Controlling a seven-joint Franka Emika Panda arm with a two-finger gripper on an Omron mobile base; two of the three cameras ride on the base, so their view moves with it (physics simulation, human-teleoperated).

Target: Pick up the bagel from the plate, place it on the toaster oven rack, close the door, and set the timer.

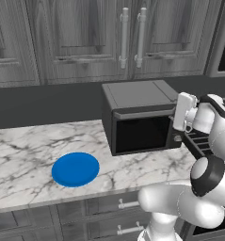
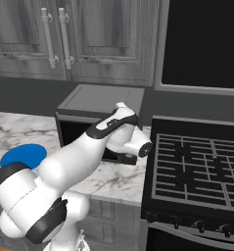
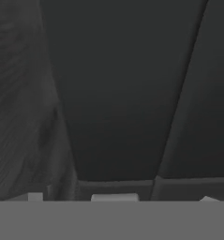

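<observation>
Both fingers of the gripper (image 1: 177, 126) seem spread wide, grasping nothing, at the right end of the toaster oven's shut door (image 1: 141, 132). On the left base view, the blue plate (image 1: 75, 169) lies bare on the marble counter (image 1: 20, 155); the right base view adds a black stove (image 2: 197, 169).

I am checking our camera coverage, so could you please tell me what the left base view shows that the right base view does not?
The left base view alone shows the whole blue plate, with nothing on it, and the toaster oven's closed door face-on. The right base view alone shows the stove's full black burner grates and the large dark panel above them. Both share the toaster oven, the marble counter, the wood-grain cabinets with bar handles, and the robot's white arm.
</observation>
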